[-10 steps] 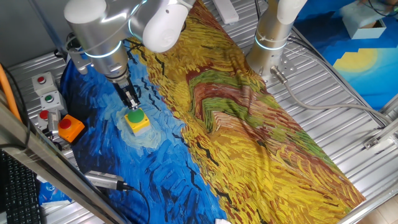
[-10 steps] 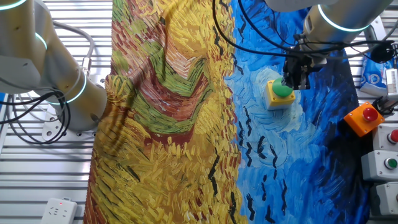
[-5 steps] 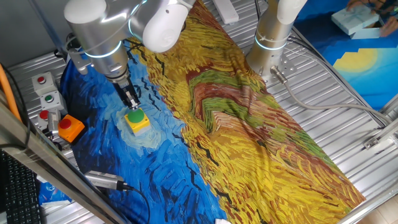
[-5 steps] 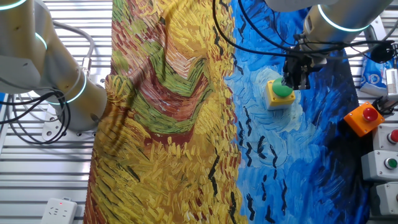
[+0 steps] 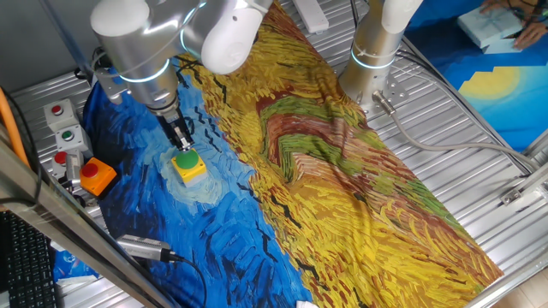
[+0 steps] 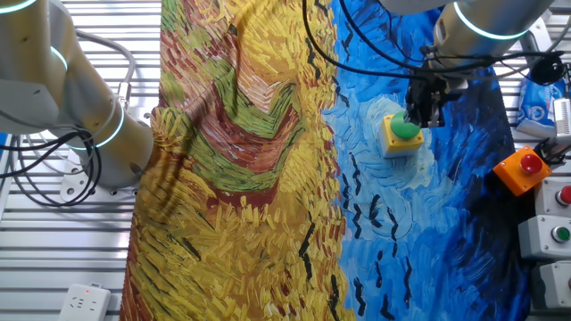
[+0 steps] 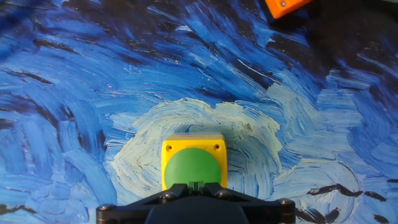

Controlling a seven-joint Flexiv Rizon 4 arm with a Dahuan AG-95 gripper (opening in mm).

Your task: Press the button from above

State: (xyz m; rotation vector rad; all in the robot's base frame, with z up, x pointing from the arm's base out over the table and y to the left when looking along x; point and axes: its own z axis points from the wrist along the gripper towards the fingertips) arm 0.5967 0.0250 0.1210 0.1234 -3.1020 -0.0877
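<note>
The robot's pincer (image 5: 182,145) points straight down at the green dome button (image 5: 186,160), which sits in its yellow box (image 6: 401,139) on the blue, swirled part of a painted cloth (image 5: 342,171) covering the table. The fingers are closed; whether the fingertips touch the dome cannot be told from any view. In the hand view the dome (image 7: 194,170) lies at the bottom centre, partly under the pincer body. The likely risk: the tips look set toward the dome's edge, so a push could slide off, or shove the loose box across the cloth. A red button in an orange box (image 6: 522,169) sits nearby.
</note>
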